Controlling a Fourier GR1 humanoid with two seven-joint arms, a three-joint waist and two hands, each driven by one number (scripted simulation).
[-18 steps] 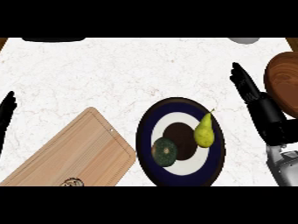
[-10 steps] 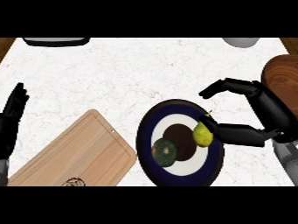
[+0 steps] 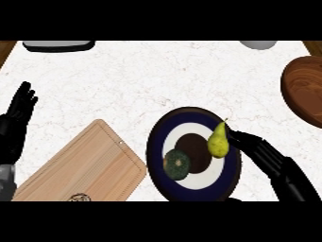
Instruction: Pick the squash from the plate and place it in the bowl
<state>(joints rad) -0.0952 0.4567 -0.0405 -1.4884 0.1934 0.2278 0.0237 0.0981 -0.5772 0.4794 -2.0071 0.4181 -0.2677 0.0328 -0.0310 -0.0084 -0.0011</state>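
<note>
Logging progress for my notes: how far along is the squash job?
Nothing is done yet: the green squash sits on the plate beside a yellow pear. The right robot hand is at the plate's right edge, fingers by the pear, holding nothing. Grasping the squash and carrying it to the wooden bowl remain.

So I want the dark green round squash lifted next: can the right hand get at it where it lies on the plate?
Probably, though not directly: the right hand is beside the yellow pear, which lies between it and the dark green round squash on the dark blue and white plate.
</note>
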